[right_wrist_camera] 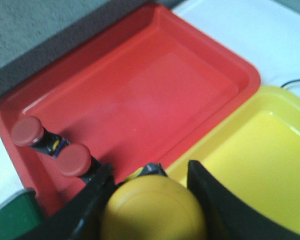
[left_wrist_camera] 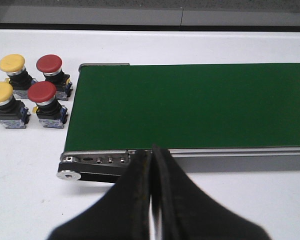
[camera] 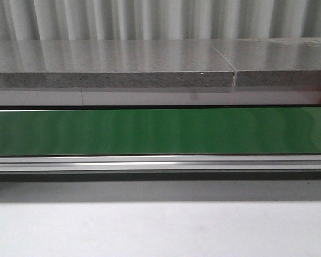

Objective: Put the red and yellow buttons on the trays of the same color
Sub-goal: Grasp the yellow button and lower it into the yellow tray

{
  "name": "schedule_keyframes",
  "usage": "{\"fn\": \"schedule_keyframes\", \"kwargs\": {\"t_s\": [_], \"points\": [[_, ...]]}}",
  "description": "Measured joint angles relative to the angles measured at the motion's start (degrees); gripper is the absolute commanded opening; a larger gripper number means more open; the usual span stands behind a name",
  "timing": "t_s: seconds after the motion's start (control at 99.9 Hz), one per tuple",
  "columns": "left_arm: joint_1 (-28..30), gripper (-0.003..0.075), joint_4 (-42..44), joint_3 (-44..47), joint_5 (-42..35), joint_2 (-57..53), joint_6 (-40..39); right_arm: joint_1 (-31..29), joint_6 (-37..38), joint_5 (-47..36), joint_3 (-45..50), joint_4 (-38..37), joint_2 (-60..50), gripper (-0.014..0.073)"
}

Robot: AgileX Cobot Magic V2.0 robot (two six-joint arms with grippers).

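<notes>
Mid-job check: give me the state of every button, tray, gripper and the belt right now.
Left gripper: shut, empty.
Right gripper: shut on yellow button, by the trays.
Red tray: holds two red buttons.
Yellow tray: no button seen in the visible part.
Green belt: bare.
Four buttons: waiting beside the belt end, upright.
</notes>
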Motion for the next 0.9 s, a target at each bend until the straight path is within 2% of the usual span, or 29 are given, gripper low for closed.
{"fn": "schedule_keyframes", "kwargs": {"t_s": [0.901], "points": [[0.00, -0.0021, 0.00, 0.00, 0.00, 0.00, 0.00, 0.00, 0.13, -1.27, 0.00, -0.11, 14.41, 0.0213]]}}
